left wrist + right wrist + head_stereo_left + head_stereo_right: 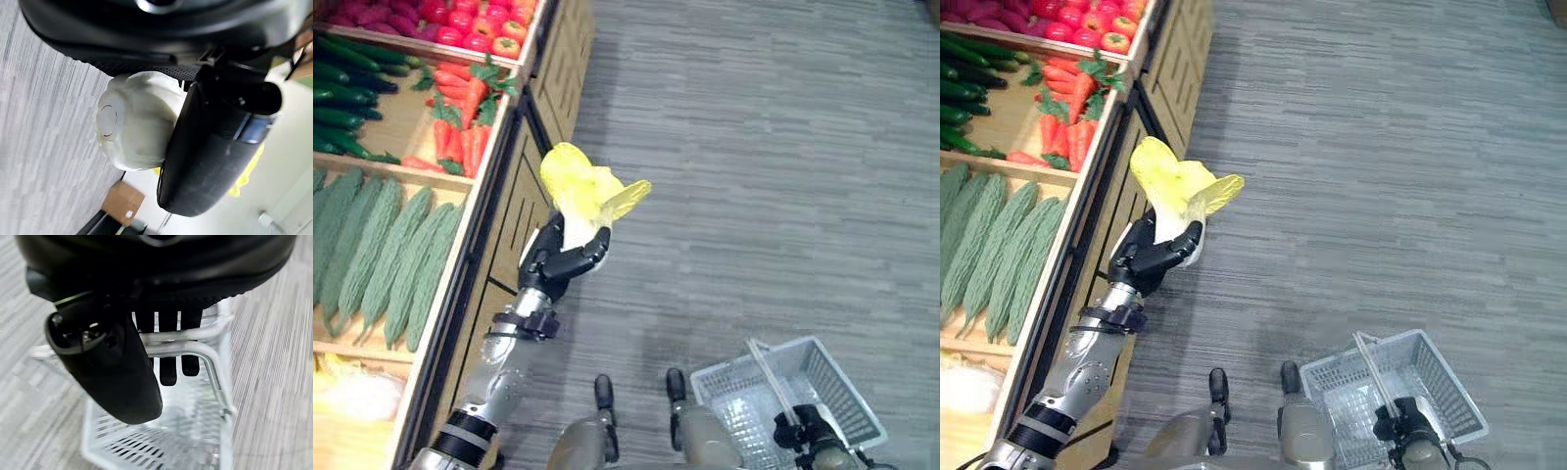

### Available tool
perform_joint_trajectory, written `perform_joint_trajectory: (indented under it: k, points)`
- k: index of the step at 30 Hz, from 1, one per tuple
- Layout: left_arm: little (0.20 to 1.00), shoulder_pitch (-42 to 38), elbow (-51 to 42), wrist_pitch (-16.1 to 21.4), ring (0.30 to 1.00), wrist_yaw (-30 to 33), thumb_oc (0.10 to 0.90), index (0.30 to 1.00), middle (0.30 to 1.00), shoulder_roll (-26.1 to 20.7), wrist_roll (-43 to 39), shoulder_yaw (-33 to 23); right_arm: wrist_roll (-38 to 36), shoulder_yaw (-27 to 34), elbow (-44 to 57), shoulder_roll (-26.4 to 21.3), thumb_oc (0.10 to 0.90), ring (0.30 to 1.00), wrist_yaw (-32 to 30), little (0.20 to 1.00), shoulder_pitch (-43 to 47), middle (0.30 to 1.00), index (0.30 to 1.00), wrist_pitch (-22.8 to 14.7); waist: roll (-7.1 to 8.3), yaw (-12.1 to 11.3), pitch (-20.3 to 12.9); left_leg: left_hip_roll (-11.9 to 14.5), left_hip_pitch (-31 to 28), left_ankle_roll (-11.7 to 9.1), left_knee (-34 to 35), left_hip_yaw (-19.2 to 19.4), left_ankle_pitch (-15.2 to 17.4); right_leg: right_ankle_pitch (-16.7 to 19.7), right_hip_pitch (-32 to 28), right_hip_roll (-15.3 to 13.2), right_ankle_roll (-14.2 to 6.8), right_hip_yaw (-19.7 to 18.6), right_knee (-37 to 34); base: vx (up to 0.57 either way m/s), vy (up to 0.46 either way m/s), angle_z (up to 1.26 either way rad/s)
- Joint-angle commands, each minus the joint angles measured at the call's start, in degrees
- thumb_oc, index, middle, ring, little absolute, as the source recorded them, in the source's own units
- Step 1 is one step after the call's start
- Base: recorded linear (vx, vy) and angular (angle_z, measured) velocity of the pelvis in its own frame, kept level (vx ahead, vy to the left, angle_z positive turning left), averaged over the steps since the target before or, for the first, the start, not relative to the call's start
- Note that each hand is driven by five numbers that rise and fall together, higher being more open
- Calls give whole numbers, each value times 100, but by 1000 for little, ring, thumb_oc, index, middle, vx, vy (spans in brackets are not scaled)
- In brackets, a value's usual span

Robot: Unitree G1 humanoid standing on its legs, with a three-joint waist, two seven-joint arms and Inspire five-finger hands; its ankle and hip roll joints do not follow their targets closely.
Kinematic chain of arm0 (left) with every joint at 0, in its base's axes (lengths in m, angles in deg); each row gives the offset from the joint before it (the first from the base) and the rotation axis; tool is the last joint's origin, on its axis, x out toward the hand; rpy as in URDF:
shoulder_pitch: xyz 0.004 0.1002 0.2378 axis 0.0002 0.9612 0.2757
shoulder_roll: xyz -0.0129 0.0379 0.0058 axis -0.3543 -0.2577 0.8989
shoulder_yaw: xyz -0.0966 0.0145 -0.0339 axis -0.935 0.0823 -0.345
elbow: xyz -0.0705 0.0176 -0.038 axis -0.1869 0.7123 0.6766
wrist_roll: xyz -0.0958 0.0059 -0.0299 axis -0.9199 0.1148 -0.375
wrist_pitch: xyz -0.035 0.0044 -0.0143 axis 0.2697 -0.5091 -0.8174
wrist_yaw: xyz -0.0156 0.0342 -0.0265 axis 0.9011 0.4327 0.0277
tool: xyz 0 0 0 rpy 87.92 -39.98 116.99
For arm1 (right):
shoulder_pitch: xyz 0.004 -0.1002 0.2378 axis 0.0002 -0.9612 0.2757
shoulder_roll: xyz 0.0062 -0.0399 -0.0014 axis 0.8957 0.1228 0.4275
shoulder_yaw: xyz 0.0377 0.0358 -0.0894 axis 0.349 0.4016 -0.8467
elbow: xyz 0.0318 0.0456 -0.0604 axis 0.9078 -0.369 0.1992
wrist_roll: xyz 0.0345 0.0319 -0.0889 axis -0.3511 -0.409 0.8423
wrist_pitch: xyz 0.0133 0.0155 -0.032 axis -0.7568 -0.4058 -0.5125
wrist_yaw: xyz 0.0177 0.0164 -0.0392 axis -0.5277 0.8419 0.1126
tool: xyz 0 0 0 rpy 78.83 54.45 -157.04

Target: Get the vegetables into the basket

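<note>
In the left eye view, the left hand (560,258) is raised beside the wooden produce shelf (494,186), fingers curled around the pale stalk end of a yellow leafy cabbage (585,191). The leaves fan out above the fingertips, clear of the shelf edge, which suggests the vegetable has been lifted free for carrying. Low on the other side, the right hand (808,431) holds the light grey plastic basket (847,392) by its handle (769,377), so the basket hangs open-mouthed and well apart from the cabbage. On the shelf lie carrots (460,122), cucumbers (342,98), bitter gourds (382,250) and tomatoes (475,20), all outside the basket.

The right eye view shows the same layout: cabbage above the left fingers, basket under the right hand, grey floor (1381,147) between them. I judge the next step to be a swing across to the basket.

In the left wrist view, the cabbage's white base sits pressed between the thumb (215,147) and the palm, the cut stem end facing out; the grip looks firm because it clamps the solid part, not the loose leaves.

In the right wrist view, the fingers (168,357) hook over the metal handle with the thumb closed below it, keeping the basket level. Its mesh bottom appears empty.
</note>
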State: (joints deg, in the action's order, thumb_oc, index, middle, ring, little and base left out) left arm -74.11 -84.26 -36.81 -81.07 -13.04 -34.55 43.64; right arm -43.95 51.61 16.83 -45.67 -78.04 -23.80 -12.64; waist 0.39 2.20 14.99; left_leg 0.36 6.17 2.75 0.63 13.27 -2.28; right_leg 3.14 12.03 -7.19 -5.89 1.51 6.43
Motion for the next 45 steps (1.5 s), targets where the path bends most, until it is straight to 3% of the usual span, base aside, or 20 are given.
perform_joint_trajectory:
  k: [1, 5, 9, 12, 15, 17, 18, 21, 23, 27, 30, 34, 37, 39, 42, 45]
  points:
    - [300, -60, -804, 564, 300, -203, 400, 300, 300, -43, 84, -266, -60, -22, -177, -233, 400, 300, -223, 300, -62, 300, 300, -63, 291, -220, -445, 451, 162, -517, -368, 99, 122, 252, -211, -574, -427, 705, 281, -15, 101, -116]
    - [300, 29, -833, 527, 300, -232, 400, 300, 300, -32, 101, -333, -12, 24, -210, -209, 400, 300, -213, 300, -153, 300, 300, -49, 334, -200, -556, 475, -18, -558, -305, 265, 111, 456, -266, -705, -489, 765, 98, 48, -13, -49]
    - [300, 268, -866, 455, 300, -279, 400, 300, 300, -1, 158, -419, 54, 85, -300, -227, 400, 300, -220, 300, -288, 300, 300, -27, 394, -224, -760, 558, -273, -708, -28, 419, -34, 433, -559, -557, -502, 778, -678, 75, -153, -30]
    - [300, 284, -865, 423, 300, -276, 400, 300, 300, 19, 203, -383, 47, 103, -288, -281, 400, 300, -245, 300, -287, 300, 300, -35, 372, -225, -824, 598, -326, -776, 144, 411, -165, 445, -672, -488, -492, 864, -873, 43, -162, -14]
    - [300, 266, -899, 362, 300, -310, 400, 300, 300, -36, 335, -233, -117, 311, -49, -674, 400, 300, -450, 300, -164, 300, 300, -84, 260, -176, -931, 698, -350, -895, 399, 345, -348, 457, -797, -389, -494, 956, -1143, 19, -154, 6]
    - [300, 272, -917, 331, 300, -317, 400, 300, 300, -146, 447, -205, -154, 346, 326, -825, 400, 300, -521, 300, -96, 300, 300, -145, 219, -146, -957, 716, -374, -913, 436, 354, -368, 445, -806, -366, -486, 925, -1143, 17, -38, 7]
    - [300, 268, -941, 318, 300, -381, 400, 300, 300, -314, 632, -118, -288, 499, 771, -1076, 400, 300, -604, 300, -40, 300, 300, -264, 175, -102, -995, 729, -412, -925, 437, 376, -358, 446, -831, -361, -497, 903, -1143, 31, 1, 1]
    - [300, 185, -925, 338, 300, -350, 400, 300, 300, -536, 943, -35, -1107, 831, 2441, -1119, 400, 300, -568, 300, 7, 300, 300, -646, 126, -4, -1065, 733, -434, -926, 437, 432, -320, 466, -816, -373, -499, 853, -1143, 12, 2, 0]
    - [300, 108, -907, 408, 300, -289, 400, 300, 300, -716, 1415, 4, -1125, 826, 3642, -1171, 400, 300, -472, 300, -52, 300, 300, -857, 106, 45, -1084, 726, -481, -921, 437, 443, -267, 463, -832, -379, -504, 820, -1143, 22, 26, -9]
    - [300, -154, -955, 556, 300, -138, 400, 300, 300, -1049, 2368, 163, -948, 647, 4292, -1141, 400, 300, -359, 300, 46, 300, 300, -957, 104, 38, -1165, 721, -494, -910, 437, 449, -240, 471, -833, -403, -503, 814, -1143, 20, 7, -6]
    - [300, -446, -927, 660, 300, 8, 400, 300, 300, -1196, 2863, 414, -938, 443, 4483, -1146, 400, 300, -324, 300, 287, 300, 300, -996, 95, 21, -1187, 714, -506, -911, 437, 448, -226, 464, -840, -416, -505, 818, -1143, 0, 0, 0]
    - [300, -1035, -1056, 936, 300, 444, 400, 300, 300, -1661, 4215, 873, -829, 98, 4768, -1207, 400, 300, -315, 300, 647, 300, 300, -1072, 89, 11, -1208, 725, -548, -917, 437, 440, -174, 430, -885, -423, -529, 822, -1143, 8, -1, 1]
    - [300, -1321, -1020, 1017, 300, 677, 400, 300, 300, -1729, 4623, 1125, -829, -35, 4868, -1234, 400, 300, -319, 300, 840, 300, 300, -1102, 98, 0, -1217, 723, -531, -916, 437, 453, -197, 453, -853, -427, -527, 811, -1143, 0, 0, 0]
    - [300, -2098, -1007, 1162, 300, 976, 400, 300, 300, -2053, 5830, 1790, -928, -398, 5055, -1294, 400, 300, -310, 300, 1258, 300, 300, -1174, 85, 20, -1233, 736, -545, -934, 437, 466, -188, 453, -867, -435, -549, 796, -1143, 0, 0, 0]
    - [300, -2511, -842, 1182, 300, 1212, 400, 300, 300, -2088, 6628, 2169, -948, -612, 5226, -1328, 400, 300, -247, 300, 1410, 300, 300, -1190, 88, 42, -1236, 741, -563, -946, 437, 478, -186, 451, -879, -429, -558, 793, -1143, 0, 0, 0]
    - [300, -2653, -692, 1175, 300, 1306, 400, 300, 300, -2003, 6912, 2343, -995, -703, 5340, -1321, 400, 300, -213, 300, 1453, 300, 300, -1202, 93, 45, -1236, 747, -573, -950, 437, 483, -186, 444, -884, -426, -559, 795, -1143, 1, -2, -1]
